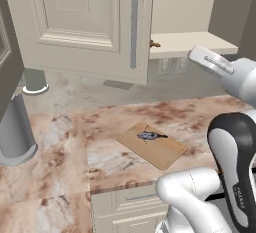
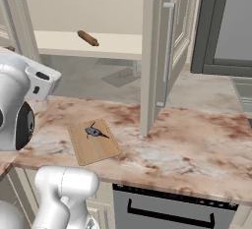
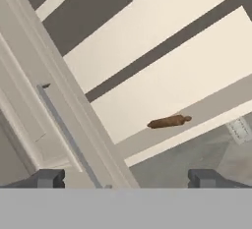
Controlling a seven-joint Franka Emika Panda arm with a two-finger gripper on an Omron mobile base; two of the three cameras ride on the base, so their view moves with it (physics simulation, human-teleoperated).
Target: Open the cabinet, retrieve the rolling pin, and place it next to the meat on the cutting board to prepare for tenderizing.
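Hand view: gripper (image 3: 126, 178) spread wide, holding nothing.
Cabinet (image 1: 95, 17): doors open.
Rolling pin (image 3: 169, 121): on the lower shelf, around the middle of its depth.
Advice: advance past the door, straddle the pin's thick middle, then close.

You had the rolling pin (image 2: 87, 38) lying on the cabinet's pale shelf (image 2: 113, 45). Below, your marble counter (image 2: 187, 144) carried the cutting board (image 2: 93, 142), with the meat (image 2: 94, 132) resting on it.
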